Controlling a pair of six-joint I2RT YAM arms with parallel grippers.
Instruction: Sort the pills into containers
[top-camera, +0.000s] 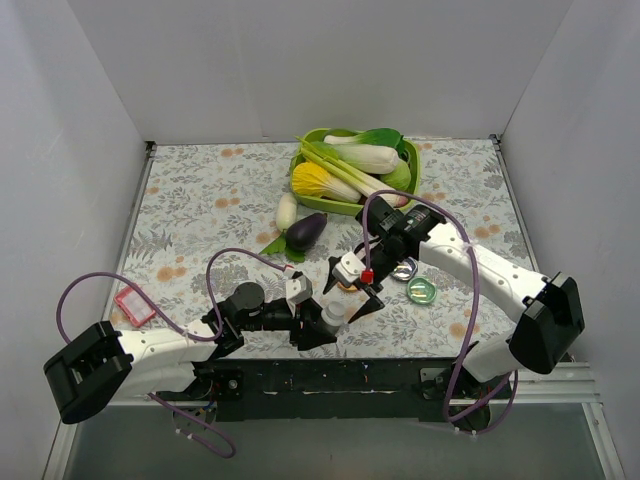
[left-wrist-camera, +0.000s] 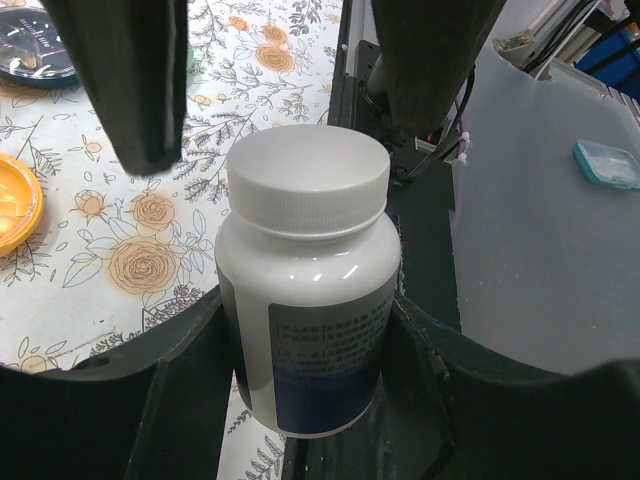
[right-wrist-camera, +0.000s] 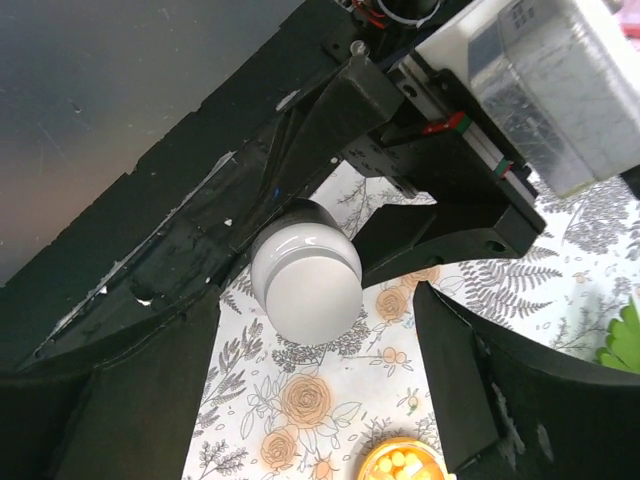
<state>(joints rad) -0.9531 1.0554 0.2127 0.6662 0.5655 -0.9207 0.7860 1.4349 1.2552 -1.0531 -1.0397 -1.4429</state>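
A white pill bottle (left-wrist-camera: 310, 330) with its white screw cap (left-wrist-camera: 308, 178) on stands upright between the jaws of my left gripper (left-wrist-camera: 305, 345), which is shut on its body near the table's front edge (top-camera: 333, 316). My right gripper (right-wrist-camera: 315, 320) hovers open just above the cap (right-wrist-camera: 305, 285), its fingers (left-wrist-camera: 135, 80) straddling it without touching. The orange container (right-wrist-camera: 366, 462) lies right beside it, holding yellow pills (right-wrist-camera: 392, 464). The dark blue container (top-camera: 404, 268) and the green container (top-camera: 422, 290) sit to the right.
A lime-green tray (top-camera: 412, 160) of vegetables stands at the back centre, with an eggplant (top-camera: 306, 231) and a white radish (top-camera: 286, 210) in front of it. A pink object (top-camera: 133, 305) lies at the front left. The black base rail (top-camera: 330, 375) runs along the near edge.
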